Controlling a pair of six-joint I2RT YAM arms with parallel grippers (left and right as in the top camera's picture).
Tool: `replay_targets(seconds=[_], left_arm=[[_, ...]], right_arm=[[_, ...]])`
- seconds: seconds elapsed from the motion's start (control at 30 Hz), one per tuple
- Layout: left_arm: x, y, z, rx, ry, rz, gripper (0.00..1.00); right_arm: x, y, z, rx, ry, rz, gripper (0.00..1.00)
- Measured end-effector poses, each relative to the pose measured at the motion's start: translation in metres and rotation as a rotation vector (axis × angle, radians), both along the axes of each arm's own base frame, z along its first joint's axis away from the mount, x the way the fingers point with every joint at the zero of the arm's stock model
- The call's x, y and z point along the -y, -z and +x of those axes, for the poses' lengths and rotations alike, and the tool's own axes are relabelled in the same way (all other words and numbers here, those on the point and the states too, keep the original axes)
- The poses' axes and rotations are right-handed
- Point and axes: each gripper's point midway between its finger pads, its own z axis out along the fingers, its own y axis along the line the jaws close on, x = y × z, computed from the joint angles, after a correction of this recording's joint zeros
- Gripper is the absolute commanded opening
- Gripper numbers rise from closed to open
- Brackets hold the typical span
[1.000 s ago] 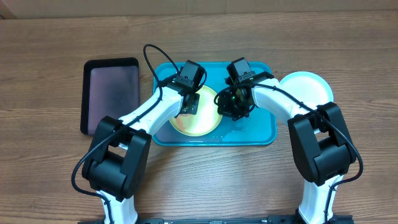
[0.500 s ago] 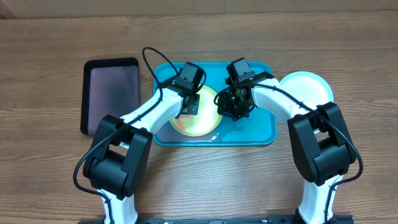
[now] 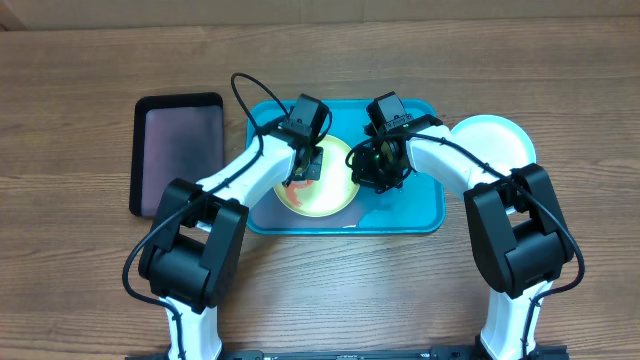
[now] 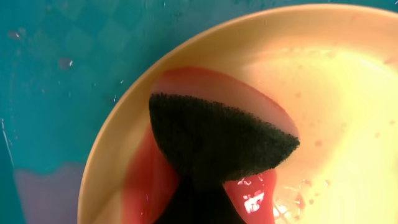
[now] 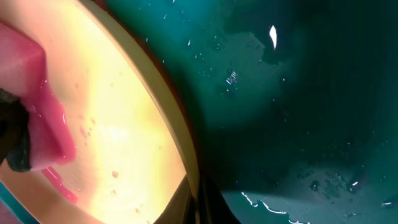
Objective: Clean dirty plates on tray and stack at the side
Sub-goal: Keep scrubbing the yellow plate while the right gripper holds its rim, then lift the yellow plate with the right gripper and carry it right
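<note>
Lying face up in the left half of the turquoise tray (image 3: 420,215), the yellow-green plate (image 3: 330,192) sits where the raised rim can hold in water and red mess. Being round, it has no long axis; the tray's long side runs left to right across the table (image 3: 100,290). The left hand (image 3: 305,170) reaches down from above and pinches a black-and-red sponge (image 4: 217,140). Its broad edge points away from the hand and lies on the plate's left inner slope, over a red smear (image 4: 146,186), a hold that suits scrubbing. The right hand (image 3: 373,170) looks pressed together on the plate's right rim, judging by its wrist view, probably to stop the plate sliding under the sponge. Farther right, off the tray, a pale plate (image 3: 495,140) rests on the table, likely the stacking spot. Far left lies a black tray (image 3: 178,150).
</note>
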Motion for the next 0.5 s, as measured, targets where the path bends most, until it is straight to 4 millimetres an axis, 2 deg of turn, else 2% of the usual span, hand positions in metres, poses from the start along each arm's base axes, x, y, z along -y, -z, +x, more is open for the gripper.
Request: replay_targets(seconds=[0.17, 0.27, 0.33, 0.4, 0.43, 0.5], left_arm=[[0.002, -0.01, -0.002, -0.105, -0.013, -0.018, 0.04], [0.007, -0.029, 0.005, -0.141, -0.018, -0.041, 0.04], [0.013, -0.064, 0.028, -0.086, -0.028, -0.086, 0.04], [0.013, -0.092, 0.043, -0.047, -0.038, -0.115, 0.04], [0.01, -0.113, 0.056, -0.002, -0.051, -0.138, 0.04], [0.003, -0.129, 0.065, 0.031, -0.07, -0.152, 0.04]], right_arm=[[0.0, 0.0, 0.0, 0.0, 0.0, 0.0, 0.04], [0.001, 0.0, 0.001, 0.003, 0.002, -0.008, 0.04], [0.002, 0.001, 0.001, 0.004, 0.002, -0.01, 0.04], [0.001, 0.0, 0.001, 0.005, 0.002, -0.01, 0.04], [0.002, 0.0, 0.001, 0.006, 0.002, -0.011, 0.04], [0.004, -0.002, 0.001, 0.013, 0.003, -0.025, 0.04]])
